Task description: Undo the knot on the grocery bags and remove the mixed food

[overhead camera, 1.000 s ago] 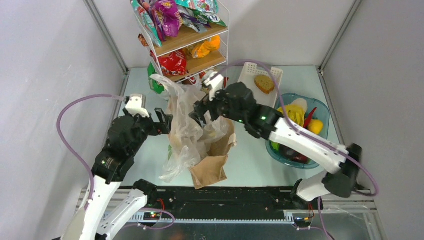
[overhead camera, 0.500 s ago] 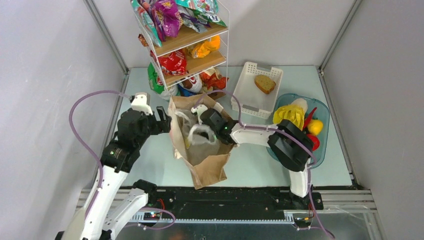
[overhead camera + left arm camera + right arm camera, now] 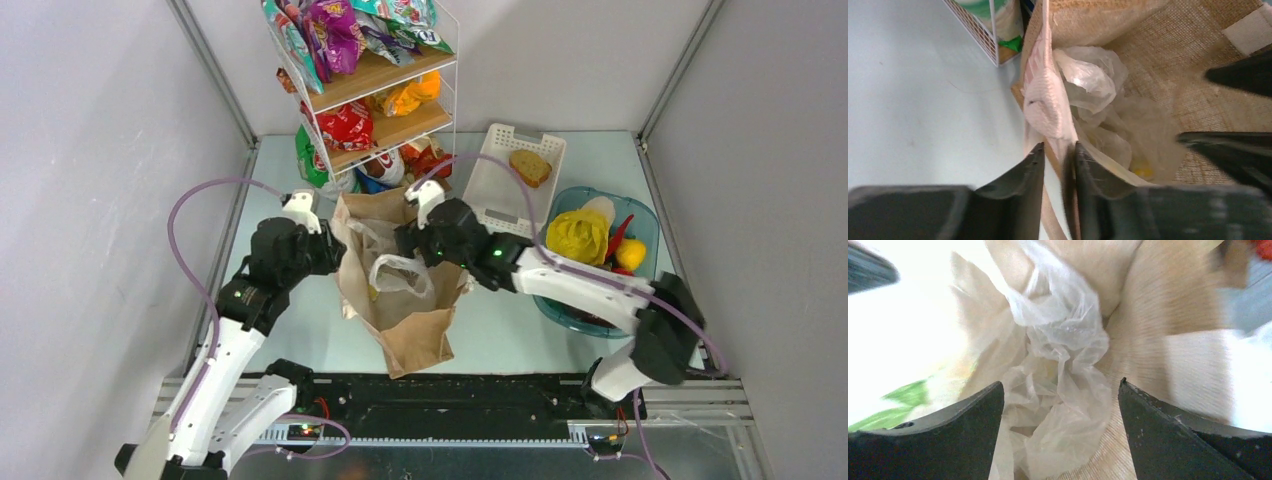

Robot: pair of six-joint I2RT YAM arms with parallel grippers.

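Table (image 3: 500, 335), pale blue-green, arm bases at its near edge.

1. Brown bag (image 3: 410, 320): stands just beyond the near edge, left of centre, mouth open and facing up.
2. Left gripper (image 3: 1057, 152): at the bag's left rim. The jaws are nearly closed, with the rim and its pale handle strip pinched between them.
3. Plastic bag (image 3: 395, 268): thin, clear and crumpled, inside the brown bag, with one loop showing near the top. Something yellow shows faintly through it, low down.
4. Right gripper (image 3: 1060, 390): over the brown bag's mouth from the right side. The jaws are spread wide above the crumpled plastic and hold nothing.
5. Blue-tinted tub (image 3: 648, 232): on the right of the table, well apart from the bags. It holds yellow fruits (image 3: 577, 235) and a red chili (image 3: 620, 232); part of it is hidden by the right arm.
6. White slatted basket (image 3: 495, 190): just behind the tub, holding one bread slice (image 3: 529, 167).
7. Wire rack (image 3: 375, 72): at the far edge, behind the brown bag. Its wooden shelves are crowded with snack packets (image 3: 345, 125) in red, orange, purple and green.
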